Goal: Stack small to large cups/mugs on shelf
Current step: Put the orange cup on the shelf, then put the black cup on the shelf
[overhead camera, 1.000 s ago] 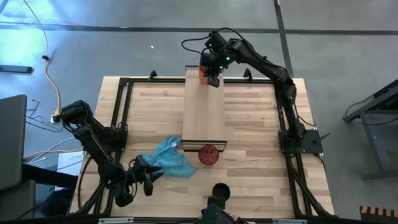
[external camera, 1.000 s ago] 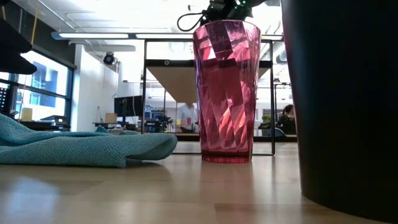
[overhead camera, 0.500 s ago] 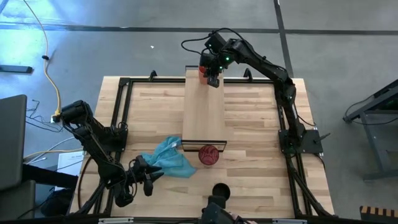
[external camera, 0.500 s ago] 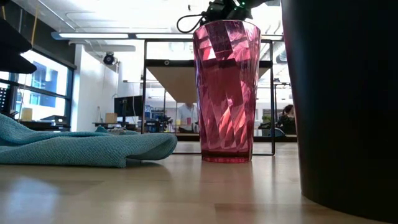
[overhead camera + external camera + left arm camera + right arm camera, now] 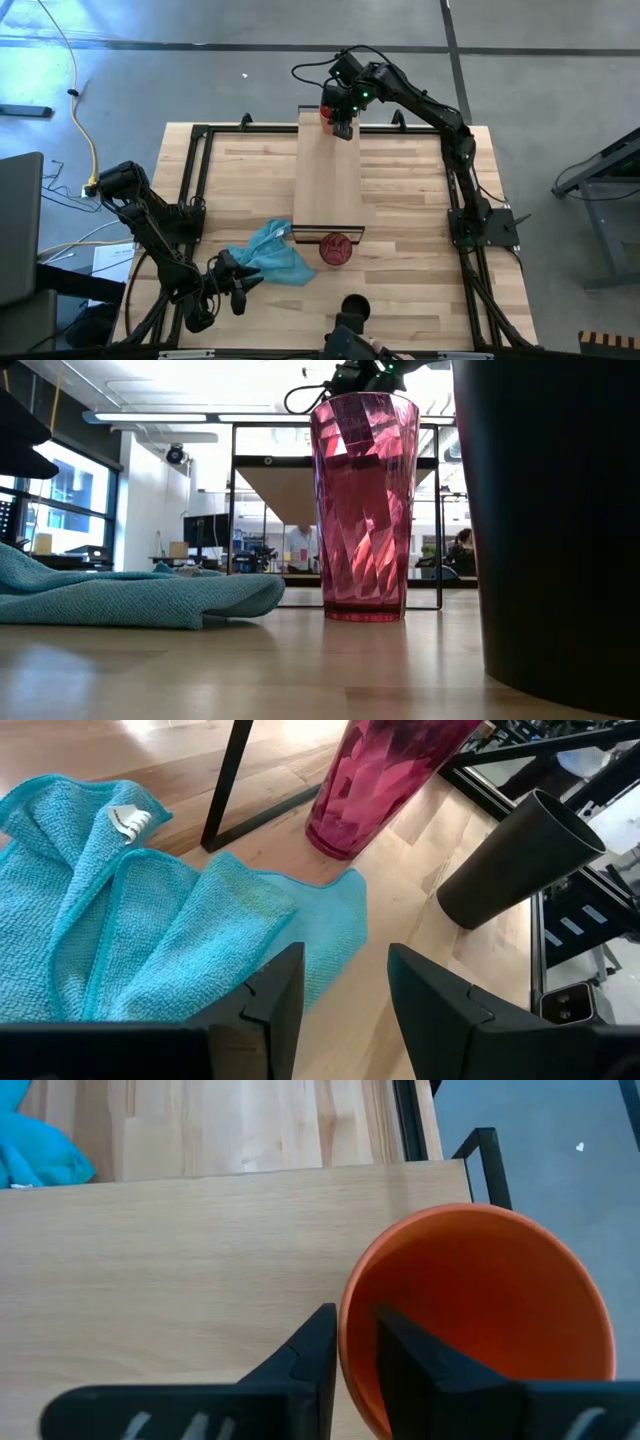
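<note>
While our right gripper (image 5: 352, 1342) pinches the orange cup's (image 5: 480, 1315) rim at the shelf's (image 5: 335, 170) far end, the pink cup (image 5: 336, 249) sits by the near end.

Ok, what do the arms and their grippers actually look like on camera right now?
Both arms are dark and jointed. The right arm has a black cable loop and a green light near its wrist. The left gripper has two blocky black fingers; the right gripper has similar black ones.
</note>
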